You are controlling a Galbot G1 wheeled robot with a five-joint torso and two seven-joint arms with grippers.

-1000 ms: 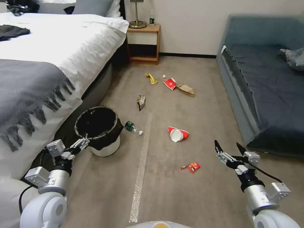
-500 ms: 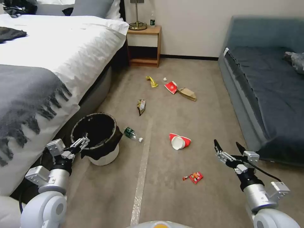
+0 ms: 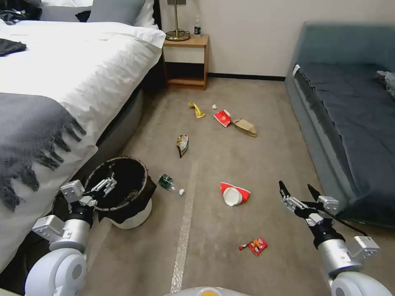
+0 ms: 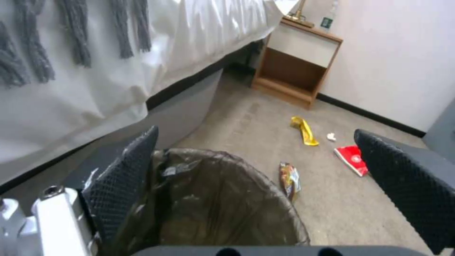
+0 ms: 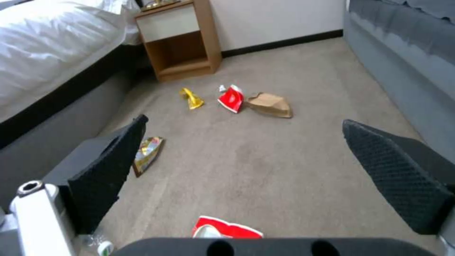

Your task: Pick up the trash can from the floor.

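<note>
- The left gripper (image 3: 108, 184) hung over the near rim of the bin with its black, dimple-textured fingers (image 4: 124, 177) spread wide; in the left wrist view the rim sat between them, and nothing was held.
- The task's thing was the small round white plastic trash can with a black bag liner folded over its rim (image 3: 123, 193). It stood upright on the beige-grey short-pile carpet floor (image 3: 230, 263), just beside the foot of the white-sheeted bed with a grey fringed throw (image 3: 61, 82).
- Handling, as a judgement — the bin looked light, with no load to be seen in its dark inside, and its thin wall would likely flex under a hard squeeze. The loose liner would be slippery and could slide or pull off, so a pinch that caught only film would be poor.
- The best hold seemed to be across the rim, one finger inside and one outside, clamping the stiff plastic lip through the liner (the near side, where the gripper already hovered).
- The right gripper (image 3: 299, 194) waited well apart over bare carpet, fingers parted and empty.
- Farther out lay litter: a small green plastic bottle (image 3: 169, 183) near the bin, a crushed red-and-white paper cup (image 3: 234, 194) beyond the pale tape strip (image 3: 183, 238), and a red snack wrapper (image 3: 255, 246) — none of it touching the bin.
</note>
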